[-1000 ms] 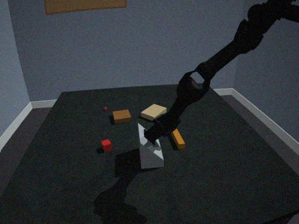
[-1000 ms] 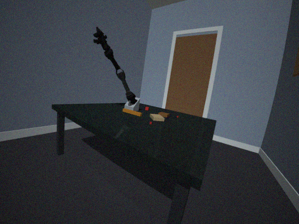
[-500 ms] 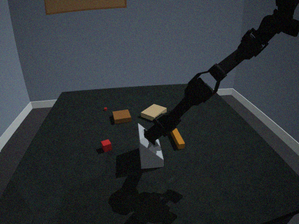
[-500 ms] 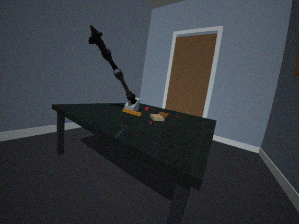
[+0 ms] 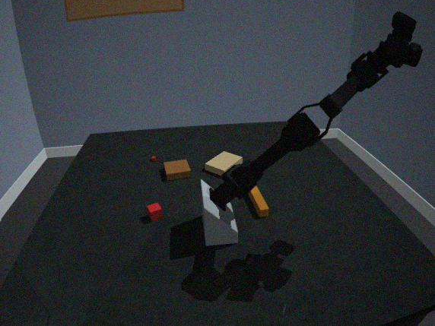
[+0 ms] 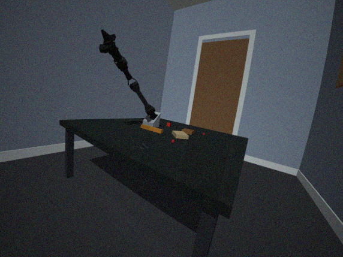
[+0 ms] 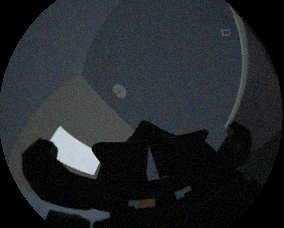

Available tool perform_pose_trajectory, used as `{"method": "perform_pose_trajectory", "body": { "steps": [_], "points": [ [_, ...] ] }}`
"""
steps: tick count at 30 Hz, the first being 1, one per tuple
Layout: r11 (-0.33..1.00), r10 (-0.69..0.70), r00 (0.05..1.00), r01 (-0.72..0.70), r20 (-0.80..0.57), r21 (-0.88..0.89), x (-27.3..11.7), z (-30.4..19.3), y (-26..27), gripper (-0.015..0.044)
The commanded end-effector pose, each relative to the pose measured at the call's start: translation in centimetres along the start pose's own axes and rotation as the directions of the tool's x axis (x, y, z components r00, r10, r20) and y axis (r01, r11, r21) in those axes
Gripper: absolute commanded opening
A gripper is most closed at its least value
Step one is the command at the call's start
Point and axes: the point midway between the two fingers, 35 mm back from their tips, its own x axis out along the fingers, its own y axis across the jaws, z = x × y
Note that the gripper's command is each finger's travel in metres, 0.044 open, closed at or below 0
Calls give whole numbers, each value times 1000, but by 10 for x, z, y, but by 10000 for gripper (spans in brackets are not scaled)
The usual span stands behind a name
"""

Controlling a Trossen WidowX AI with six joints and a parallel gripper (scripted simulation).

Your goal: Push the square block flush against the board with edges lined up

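Note:
A flat tan block (image 5: 223,161) (image 6: 180,135) lies on the table, turned at an angle. A brown block (image 5: 177,167) (image 6: 188,131) lies to its left in the top view, with a gap between them. An orange bar (image 5: 258,201) (image 6: 152,129) lies nearer, apart from both. I cannot tell for certain which pieces are the square block and the board. My gripper (image 5: 404,20) (image 6: 103,33) (image 7: 143,123) is shut and empty, high above the table and far from every piece. The arm passes close to the tan block's right side in the top view.
A grey wedge mount (image 5: 220,230) (image 6: 156,121) holds the arm's base, close to the orange bar. A red cube (image 5: 155,212) (image 6: 168,124) stands left of it in the top view. Smaller red cubes lie beyond the brown block (image 5: 153,159) and near the tan block.

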Motion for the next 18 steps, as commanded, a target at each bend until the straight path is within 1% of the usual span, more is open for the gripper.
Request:
{"method": "perform_pose_trajectory", "body": {
  "steps": [1,7,13,16,18],
  "points": [
    [996,-83,996,83,-29,-21,4,-16,-37,0],
    [978,-203,975,199,-89,-56,6,-45,-91,0],
    [947,-319,934,305,-160,-103,0,-82,-145,0],
    [927,-372,907,351,-198,-131,-5,-102,-170,0],
    [922,-383,895,358,-229,-145,-9,-115,-179,0]
  ]
}}
